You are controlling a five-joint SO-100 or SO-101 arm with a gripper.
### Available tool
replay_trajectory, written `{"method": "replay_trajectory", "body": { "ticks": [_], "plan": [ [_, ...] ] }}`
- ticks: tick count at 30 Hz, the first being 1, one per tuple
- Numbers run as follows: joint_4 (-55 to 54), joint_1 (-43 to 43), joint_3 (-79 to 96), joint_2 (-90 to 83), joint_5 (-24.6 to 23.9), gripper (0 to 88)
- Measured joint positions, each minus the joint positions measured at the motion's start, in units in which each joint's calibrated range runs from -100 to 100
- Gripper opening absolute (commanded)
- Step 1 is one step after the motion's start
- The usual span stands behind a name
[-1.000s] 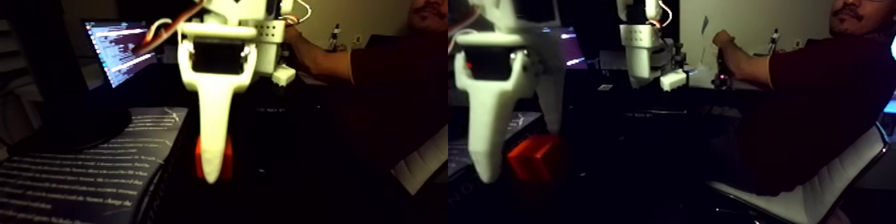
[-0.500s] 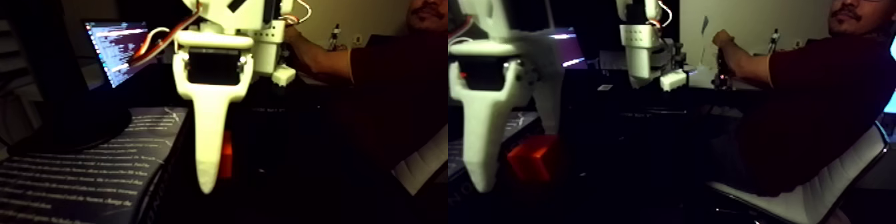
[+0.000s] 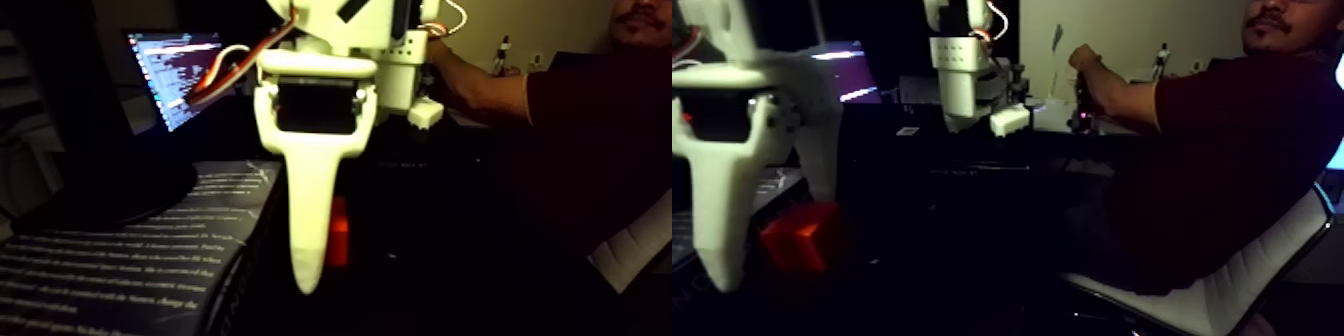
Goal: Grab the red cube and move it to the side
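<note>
The white gripper (image 3: 775,245) hangs low over the dark counter (image 3: 950,280) with its fingers spread on either side of the red cube (image 3: 797,240), which sits on the counter between them, though whether they touch it cannot be told.

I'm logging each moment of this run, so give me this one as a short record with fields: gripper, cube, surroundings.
view: one wide fixed picture, two side-by-side halves, dim room
gripper: white, fingers pointing down, close to the camera
gripper state: cannot tell, open or shut
red cube: low on the dark surface, right beside the near finger, partly hidden by it in the left half
contact with cube: cannot tell
person: seated at right
laptop screen: lit, behind the arm
</note>
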Motion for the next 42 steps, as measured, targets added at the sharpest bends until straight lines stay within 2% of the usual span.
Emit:
{"method": "replay_trajectory", "body": {
  "ticks": [5,11,27,42],
  "plan": [
    [0.0,0.0,0.0,0.0,0.0,22.6],
    [0.0,0.0,0.0,0.0,-0.05,0.7],
    [2.77,0.0,0.09,-0.59,-0.05,0.7],
    [7.75,-2.7,5.72,-24.99,0.16,0.6]
  ]
}}
